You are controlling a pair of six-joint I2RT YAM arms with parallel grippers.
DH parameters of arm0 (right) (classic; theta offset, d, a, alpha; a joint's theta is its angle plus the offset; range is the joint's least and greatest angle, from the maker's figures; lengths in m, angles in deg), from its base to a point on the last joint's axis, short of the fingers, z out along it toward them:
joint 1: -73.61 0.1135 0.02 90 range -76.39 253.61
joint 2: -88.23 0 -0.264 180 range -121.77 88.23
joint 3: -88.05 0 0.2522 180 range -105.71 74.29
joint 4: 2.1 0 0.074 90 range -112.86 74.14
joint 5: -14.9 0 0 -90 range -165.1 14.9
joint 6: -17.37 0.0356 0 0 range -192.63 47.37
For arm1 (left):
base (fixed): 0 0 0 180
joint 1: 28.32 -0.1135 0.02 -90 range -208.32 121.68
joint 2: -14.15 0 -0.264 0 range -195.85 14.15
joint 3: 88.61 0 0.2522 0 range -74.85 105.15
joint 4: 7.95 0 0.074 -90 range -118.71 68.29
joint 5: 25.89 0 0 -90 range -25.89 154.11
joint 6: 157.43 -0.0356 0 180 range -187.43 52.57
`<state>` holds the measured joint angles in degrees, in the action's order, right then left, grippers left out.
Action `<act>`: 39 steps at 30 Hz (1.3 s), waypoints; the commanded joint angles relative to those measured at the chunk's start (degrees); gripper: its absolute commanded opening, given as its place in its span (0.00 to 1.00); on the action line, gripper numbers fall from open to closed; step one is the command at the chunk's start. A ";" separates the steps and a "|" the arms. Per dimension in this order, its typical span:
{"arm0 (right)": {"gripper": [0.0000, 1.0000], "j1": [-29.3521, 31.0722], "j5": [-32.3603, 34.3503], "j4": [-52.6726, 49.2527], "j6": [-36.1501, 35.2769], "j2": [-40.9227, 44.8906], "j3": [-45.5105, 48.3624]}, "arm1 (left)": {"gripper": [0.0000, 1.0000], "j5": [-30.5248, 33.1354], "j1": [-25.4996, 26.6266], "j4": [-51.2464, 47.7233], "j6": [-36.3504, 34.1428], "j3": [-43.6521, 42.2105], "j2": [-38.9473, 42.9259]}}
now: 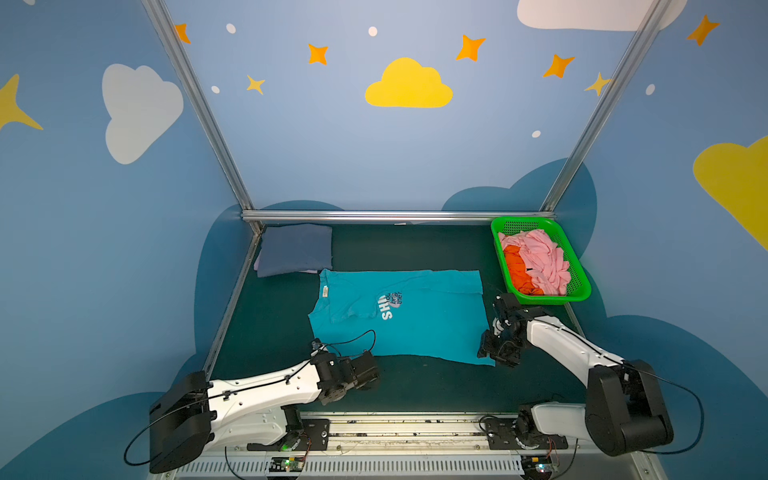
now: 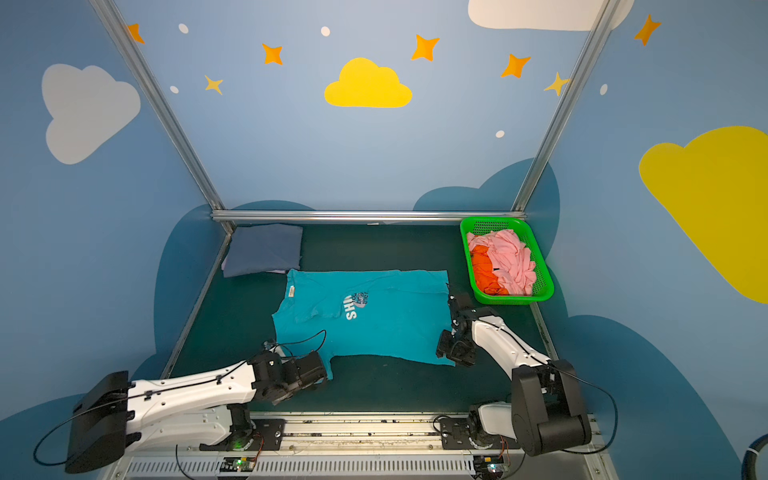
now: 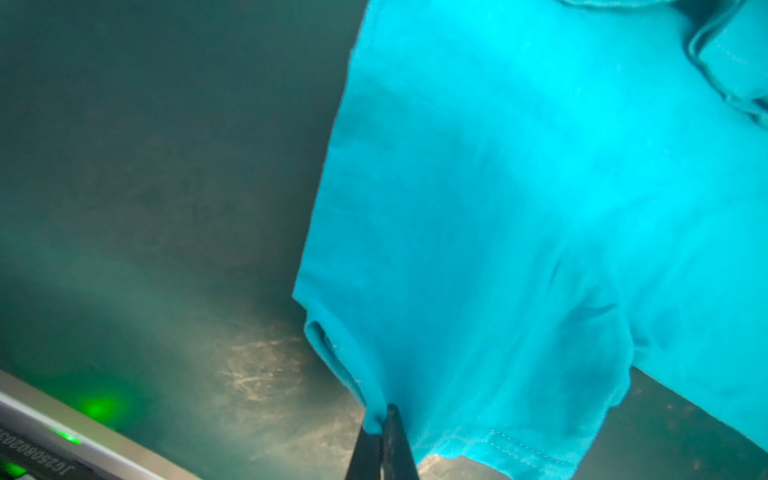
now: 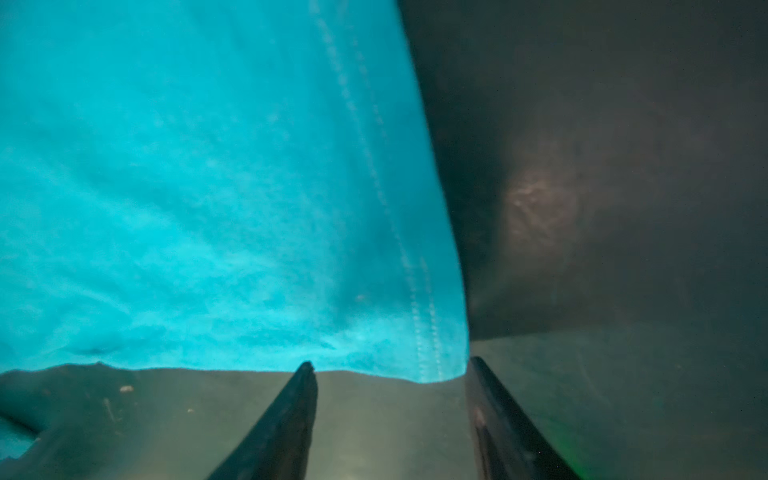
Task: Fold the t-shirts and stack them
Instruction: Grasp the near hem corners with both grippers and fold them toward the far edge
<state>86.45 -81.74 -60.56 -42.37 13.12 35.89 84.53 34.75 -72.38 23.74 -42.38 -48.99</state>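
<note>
Teal t-shirt (image 1: 415, 320) lay spread at the centre of the table (image 1: 415, 390); left gripper (image 3: 384, 417) was clamped on its sleeve at 7 o'clock; right gripper (image 4: 390, 362) stood wide and unladen at the hem corner, 4 o'clock; slate-blue t-shirt (image 1: 297, 249) lay folded at 11 o'clock; pink t-shirt (image 1: 540, 257) and orange t-shirt (image 1: 515, 266) lay crumpled in the green basket (image 1: 582, 286) at 2 o'clock.

White-lettered teal tee (image 1: 432, 328); pink tee (image 1: 540, 257); orange tee (image 1: 517, 266); green basket (image 1: 552, 300)

Print on teal t-shirt (image 1: 415, 328) partly hidden by fold, lavender tee (image 1: 308, 272) mostly under slate-blue tee (image 1: 297, 249)
</note>
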 commanded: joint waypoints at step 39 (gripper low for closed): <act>0.00 -10.53 -6.87 5.41 2.52 -16.16 -21.24 | 0.04 2.58 -29.85 6.93 -34.02 23.14 -12.72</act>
<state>76.40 -89.54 -55.76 -40.06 -1.26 16.94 87.92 6.66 -66.24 -5.22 -22.30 -59.04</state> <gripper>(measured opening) 0.048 0.049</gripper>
